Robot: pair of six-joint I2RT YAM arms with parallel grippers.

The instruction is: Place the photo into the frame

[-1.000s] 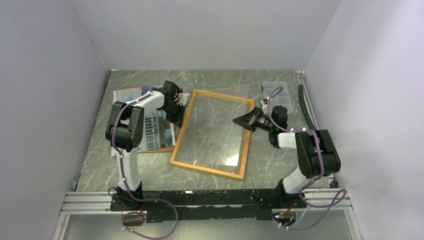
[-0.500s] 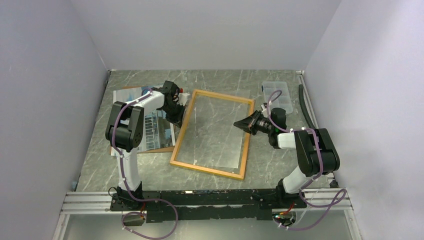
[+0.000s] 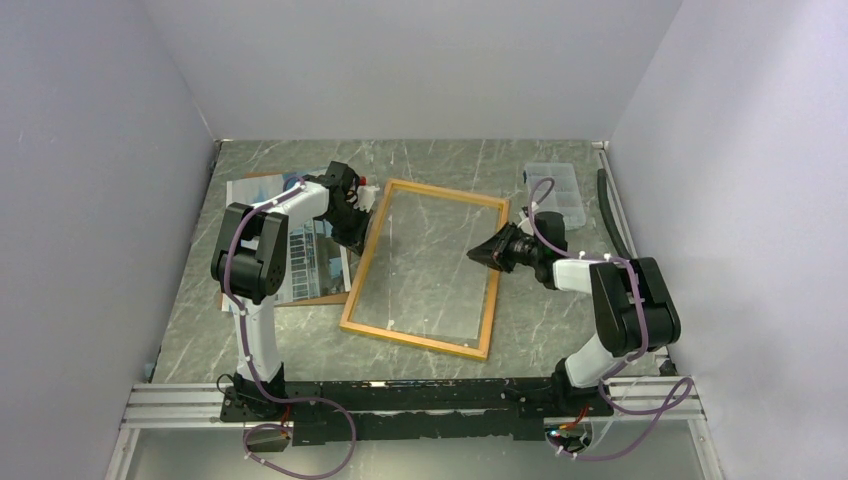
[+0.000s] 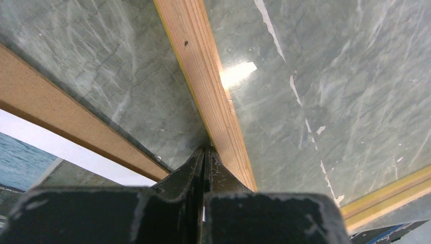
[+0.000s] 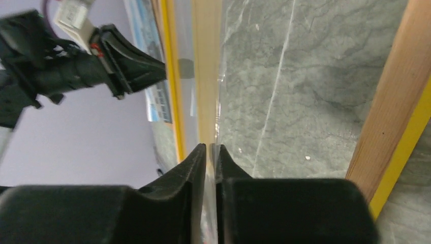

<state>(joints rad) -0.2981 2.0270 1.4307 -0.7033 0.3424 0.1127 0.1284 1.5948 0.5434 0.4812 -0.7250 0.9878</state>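
The frame (image 3: 415,339) lies back up on the table, its wood rail (image 4: 203,66) and yellow edge showing around a clear pane. My left gripper (image 3: 358,222) is shut and empty, its tips (image 4: 205,148) pressed against the outer side of the frame's left rail. My right gripper (image 3: 478,254) reaches in over the frame's right rail (image 5: 391,101). Its jaws (image 5: 211,146) are slightly open around the thin edge of the clear pane. The photo (image 3: 312,258) lies face up left of the frame, partly under my left arm, its white border (image 4: 30,127) showing.
A brown backing board (image 3: 310,298) lies under the photo, its edge (image 4: 45,107) close to my left fingers. A clear compartment box (image 3: 555,185) sits at the back right, with a black hose (image 3: 605,205) along the right wall.
My right gripper has sunk a little toward the table and drawn slightly back toward the frame's right rail. The left gripper and the frame have stayed put.
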